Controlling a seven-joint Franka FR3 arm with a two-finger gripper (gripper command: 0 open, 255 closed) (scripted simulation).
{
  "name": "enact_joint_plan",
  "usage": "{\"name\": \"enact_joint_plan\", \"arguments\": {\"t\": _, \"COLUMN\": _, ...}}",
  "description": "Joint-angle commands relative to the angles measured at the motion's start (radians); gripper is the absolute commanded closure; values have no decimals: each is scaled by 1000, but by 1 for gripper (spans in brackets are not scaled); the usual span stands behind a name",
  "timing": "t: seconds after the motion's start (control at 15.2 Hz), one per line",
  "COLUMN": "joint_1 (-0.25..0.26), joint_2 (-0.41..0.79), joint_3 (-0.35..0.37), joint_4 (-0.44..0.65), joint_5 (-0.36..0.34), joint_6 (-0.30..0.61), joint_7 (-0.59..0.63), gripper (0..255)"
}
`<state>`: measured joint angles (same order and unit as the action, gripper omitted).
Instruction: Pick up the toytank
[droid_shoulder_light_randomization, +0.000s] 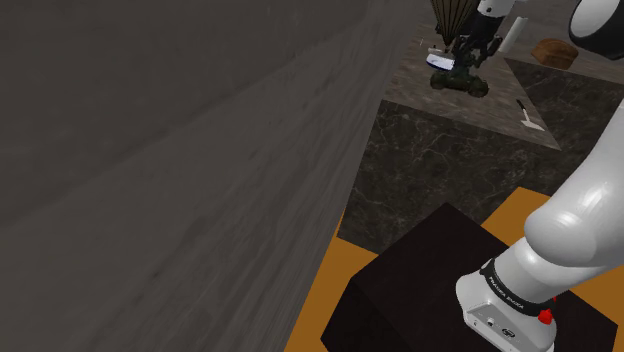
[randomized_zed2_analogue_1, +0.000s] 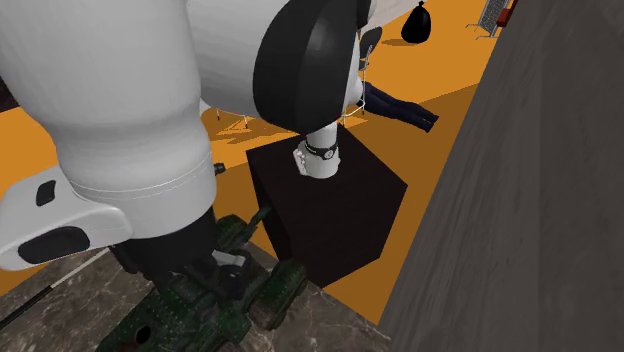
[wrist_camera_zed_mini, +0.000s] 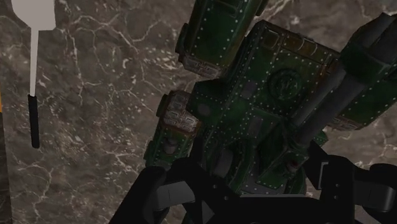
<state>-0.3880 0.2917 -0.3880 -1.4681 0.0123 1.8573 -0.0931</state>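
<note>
The toy tank (wrist_camera_zed_mini: 267, 108) is dark green with rivets, rusty tracks and a grey barrel. It sits on a dark marble counter (wrist_camera_zed_mini: 95, 159). My black gripper (wrist_camera_zed_mini: 248, 188) has a finger on each side of the tank's hull, and is still open. In the shoulder view the tank (droid_shoulder_light_randomization: 462, 82) lies at the far end of the counter, directly under my gripper (droid_shoulder_light_randomization: 464, 60). In the second exterior view the tank (randomized_zed2_analogue_1: 225, 305) sits low on the marble, with my gripper (randomized_zed2_analogue_1: 215, 268) coming down onto it from above.
A white spatula-like tool (wrist_camera_zed_mini: 35, 63) with a black handle lies on the counter beside the tank; it is the tool (droid_shoulder_light_randomization: 529, 116) in the shoulder view. A rounded brown object (droid_shoulder_light_randomization: 553, 50) stands farther back. A tall grey wall (droid_shoulder_light_randomization: 150, 180) runs along the counter. The black stand (randomized_zed2_analogue_1: 325, 200) rests on an orange floor.
</note>
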Motion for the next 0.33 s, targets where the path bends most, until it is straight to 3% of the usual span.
{"name": "enact_joint_plan", "arguments": {"t": 0.0, "joint_1": -2, "joint_2": -2, "joint_3": -1, "joint_4": 29, "joint_5": 0, "joint_6": -26, "joint_7": -3, "gripper": 255}}
{"name": "enact_joint_plan", "arguments": {"t": 0.26, "joint_1": -5, "joint_2": 2, "joint_3": -2, "joint_4": 63, "joint_5": 2, "joint_6": -57, "joint_7": -6, "gripper": 255}}
